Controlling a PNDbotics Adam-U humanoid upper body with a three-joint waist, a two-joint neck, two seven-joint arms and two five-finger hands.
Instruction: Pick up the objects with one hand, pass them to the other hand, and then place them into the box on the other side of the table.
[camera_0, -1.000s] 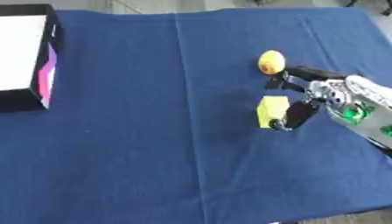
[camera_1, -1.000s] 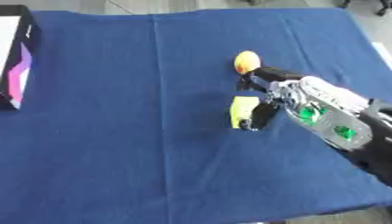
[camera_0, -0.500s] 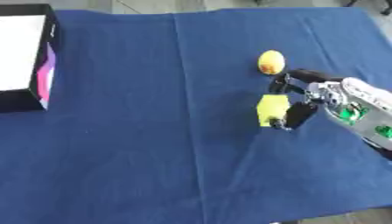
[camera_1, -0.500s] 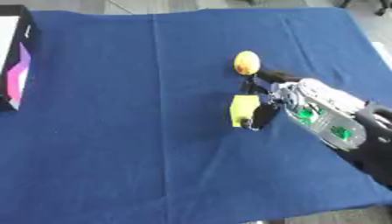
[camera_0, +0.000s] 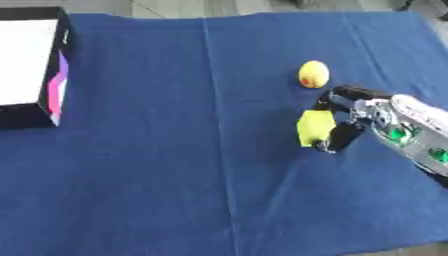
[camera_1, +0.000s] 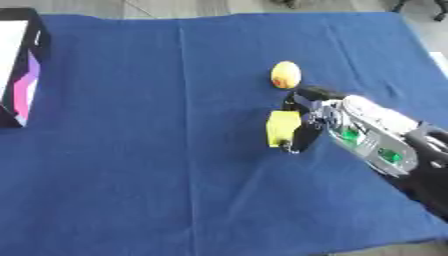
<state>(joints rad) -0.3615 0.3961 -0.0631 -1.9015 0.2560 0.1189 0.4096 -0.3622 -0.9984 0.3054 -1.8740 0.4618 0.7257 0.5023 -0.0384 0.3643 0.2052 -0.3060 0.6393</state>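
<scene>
2 small objects and 1 box lie on a table covered edge to edge by a blue cloth (camera_0: 175, 165), the largest surface in view, with faint creases running across it from the far edge to the near edge.

The box (camera_0: 26, 65) sits at the far left corner of the cloth. It is black-walled with a white inner face, and its right-hand side panel carries a purple and pink stripe. The right eye view shows only part of its white inner face and its right wall at the left border.

The robot's right hand (camera_1: 308, 120) enters from the lower right, at the end of a silver and black forearm with green lights along its side. Its dark fingers (camera_0: 343, 136) are curled against the right face of the yellow block, with another dark part of the hand above and behind the block; the hand is closed on it in a pinch.

The yellow block (camera_0: 314, 128) stands right of the cloth's centre, upright, well apart from the box. Whether it rests on the cloth or is lifted just clear cannot be told.

The yellow ball (camera_0: 313, 74), with a small reddish mark on its surface, lies on the cloth just beyond the hand, near it but not touching.
</scene>
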